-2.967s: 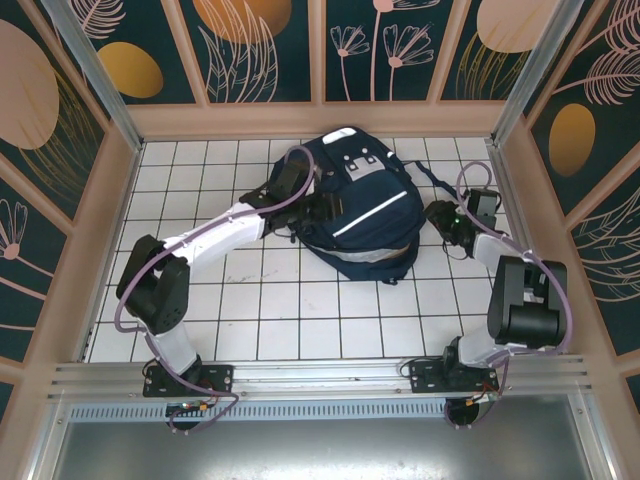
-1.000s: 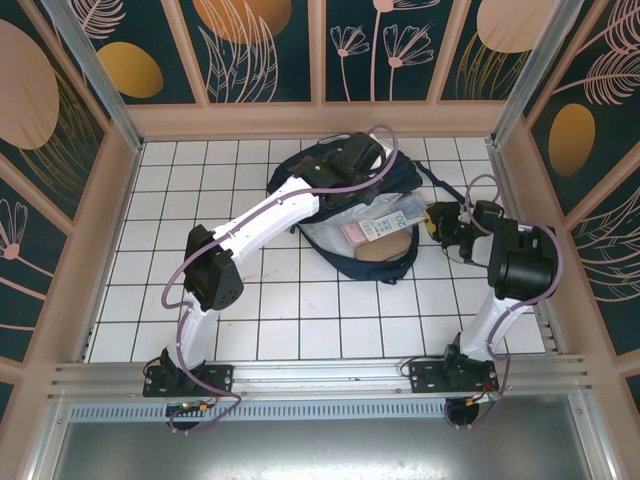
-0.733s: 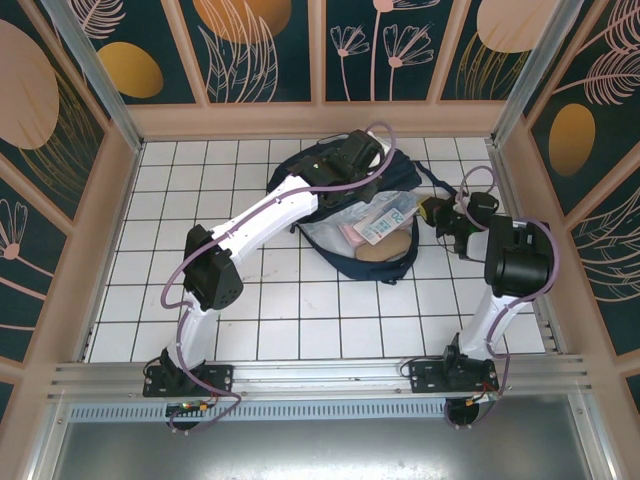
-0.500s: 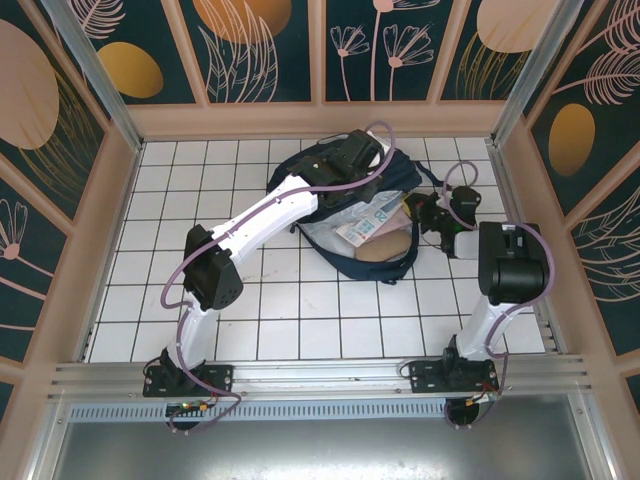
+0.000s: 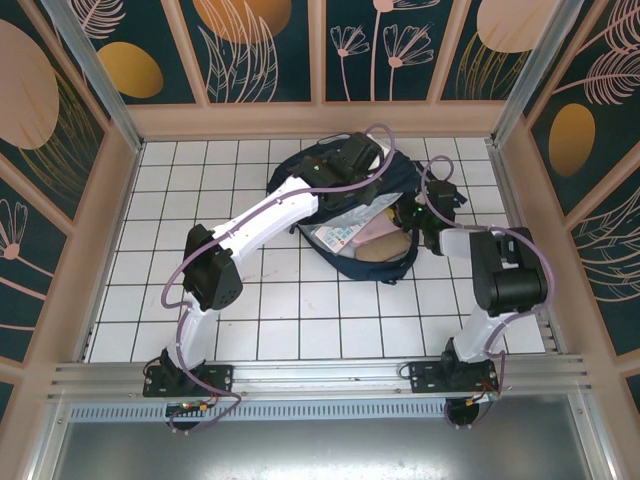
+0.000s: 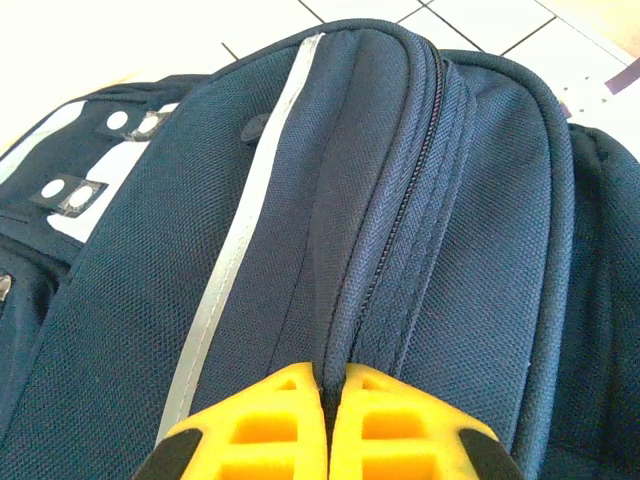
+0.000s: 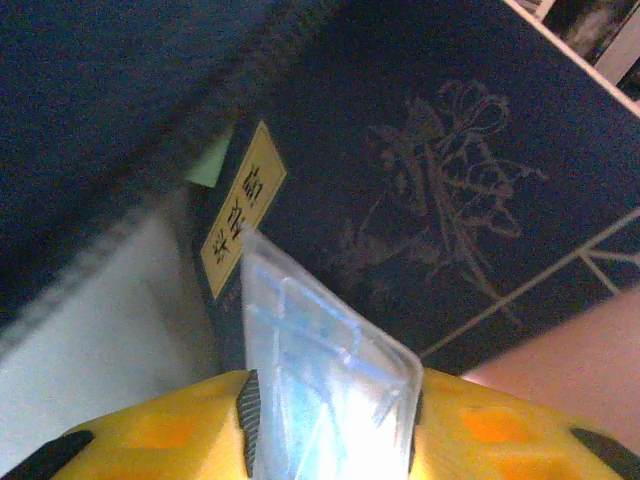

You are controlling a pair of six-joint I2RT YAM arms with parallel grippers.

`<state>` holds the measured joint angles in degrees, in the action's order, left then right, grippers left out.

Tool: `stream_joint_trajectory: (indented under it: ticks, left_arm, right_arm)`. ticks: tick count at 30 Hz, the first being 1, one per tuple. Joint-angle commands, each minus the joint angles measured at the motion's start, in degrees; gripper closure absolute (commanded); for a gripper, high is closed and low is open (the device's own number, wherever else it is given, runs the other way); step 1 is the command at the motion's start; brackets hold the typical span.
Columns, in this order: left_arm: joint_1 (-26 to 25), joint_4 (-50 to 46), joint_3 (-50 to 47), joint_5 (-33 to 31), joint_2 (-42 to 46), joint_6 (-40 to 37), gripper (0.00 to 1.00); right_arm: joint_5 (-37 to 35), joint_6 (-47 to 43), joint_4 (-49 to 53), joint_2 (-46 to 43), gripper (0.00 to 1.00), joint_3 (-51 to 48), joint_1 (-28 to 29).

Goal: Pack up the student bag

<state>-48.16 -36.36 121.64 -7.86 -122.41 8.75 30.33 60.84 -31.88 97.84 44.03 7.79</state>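
The student bag [image 5: 398, 172] lies open at the back middle of the tiled floor, its navy fabric and white stripe close up in the left wrist view [image 6: 480, 200]. My left gripper [image 5: 350, 172] [image 6: 332, 385] is shut on a fold of the bag's flap beside the zipper and holds it up. My right gripper [image 5: 403, 213] [image 7: 330, 400] reaches into the opening from the right. A clear, bluish plastic packet [image 7: 320, 360] spans the gap between its yellow fingers and touches both pads. Behind the packet lies a navy booklet [image 7: 450, 180] with a gold label.
Inside the bag lie white and pink flat items [image 5: 340, 232] and a tan object [image 5: 375, 243]. A dark strap [image 5: 432, 172] trails off the bag's right side. Wooden walls [image 5: 520, 200] close in the white tiled floor [image 5: 200, 200] on three sides.
My right gripper has moved left from beside the bag into its opening. The flat items inside have shifted left. The left gripper has closed on the flap.
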Motion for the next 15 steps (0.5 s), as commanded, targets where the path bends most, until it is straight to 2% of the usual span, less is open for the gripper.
stream_joint_trajectory:
  ticks: [1, 2, 4, 11, 15]
  left_arm:
    - [0.97, 4.45, -0.59, -1.92, 3.41, 1.79, 1.0]
    - [1.01, 4.63, -0.69, -1.77, 3.28, 1.95, 1.0]
    - [1.06, 4.75, -0.78, -1.64, 3.06, 2.07, 1.0]
    - [1.06, 5.96, -2.94, 0.0, 3.49, 2.74, 1.0]
    - [1.09, 5.71, -3.08, 0.04, 3.96, 2.79, 1.0]
  right_arm:
    - [-3.97, -6.77, 9.23, -6.56, 0.46, 1.08, -0.98]
    - [-4.97, -7.43, 11.16, -8.11, 0.42, 0.59, -1.2]
    - [-5.41, -8.39, 12.91, -11.22, 0.4, -1.16, -1.72]
    - [-10.22, -11.28, 23.19, -23.2, 0.4, -8.43, -1.65]
    - [-17.01, -11.84, 29.01, -28.36, 0.4, -13.01, 1.54]
